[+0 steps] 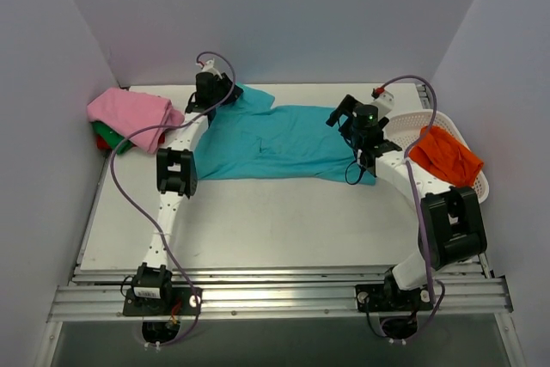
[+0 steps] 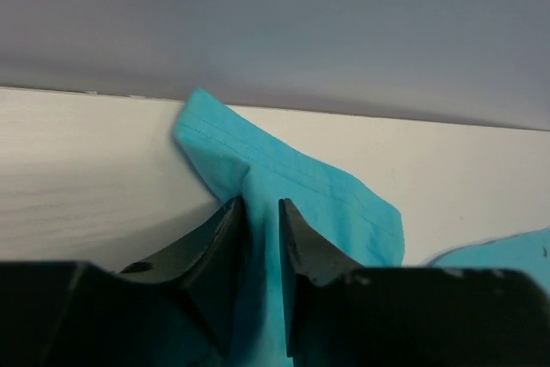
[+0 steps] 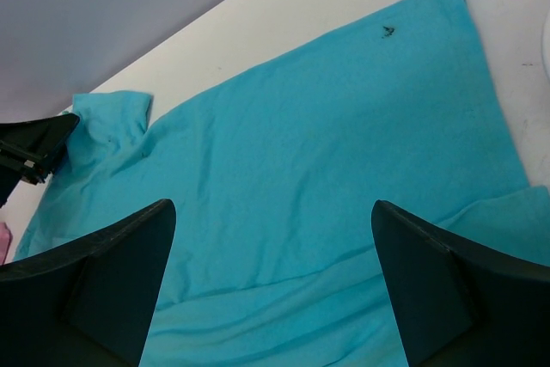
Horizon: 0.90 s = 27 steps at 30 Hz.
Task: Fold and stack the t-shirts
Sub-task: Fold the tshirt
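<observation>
Cloth of teal t-shirt [image 2: 320, 188] lies visible inside closing left gripper [image 2: 262, 206].

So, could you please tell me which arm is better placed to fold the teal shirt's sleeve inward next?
Left, probably. The left tool is closing on the sleeve of the teal t-shirt, while the right tool hangs open above the shirt's body, gripping nothing.

I can read no words, brands or numbers in any of my views. A small dark mark [image 3: 387, 31] sits on the teal t-shirt [image 3: 301, 169], too tiny to make out. The white label [image 1: 148, 293] on my left arm's base [image 1: 155, 291] is too small to read.
</observation>
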Available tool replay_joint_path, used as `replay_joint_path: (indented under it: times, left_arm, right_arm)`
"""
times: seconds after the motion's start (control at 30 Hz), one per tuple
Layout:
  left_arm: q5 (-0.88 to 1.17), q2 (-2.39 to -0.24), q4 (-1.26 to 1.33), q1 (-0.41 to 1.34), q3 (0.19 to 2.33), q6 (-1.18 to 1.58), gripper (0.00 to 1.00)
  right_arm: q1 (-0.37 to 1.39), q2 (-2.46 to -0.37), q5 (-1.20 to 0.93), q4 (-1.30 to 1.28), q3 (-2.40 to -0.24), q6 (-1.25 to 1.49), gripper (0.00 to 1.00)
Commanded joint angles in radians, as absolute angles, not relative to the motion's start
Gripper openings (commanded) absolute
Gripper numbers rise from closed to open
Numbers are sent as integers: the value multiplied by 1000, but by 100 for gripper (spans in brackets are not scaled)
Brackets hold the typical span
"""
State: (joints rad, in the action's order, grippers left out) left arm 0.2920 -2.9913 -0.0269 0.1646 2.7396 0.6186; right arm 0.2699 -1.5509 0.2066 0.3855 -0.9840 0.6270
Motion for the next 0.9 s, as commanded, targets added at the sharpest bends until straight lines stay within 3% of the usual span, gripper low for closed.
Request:
replay_joint_path:
  times: [0.0, 0.27, 0.6, 0.87]
  left_arm:
    - [238, -2944, -31, 167, 2740, 586, 30]
    - [166, -2855, -49, 138, 2636, 540, 2]
    - [158, -2746, -61, 74, 2497, 479, 2]
    - [54, -2683, -66, 64, 2427, 431, 2]
  right_arm:
    - [275, -1554, 201, 430, -985, 621, 92]
    - [252, -1738, 198, 350, -1173, 565, 92]
    - [184, -2211, 199, 166, -1682, 532, 93]
    - [123, -2344, 207, 89, -1882, 543, 93]
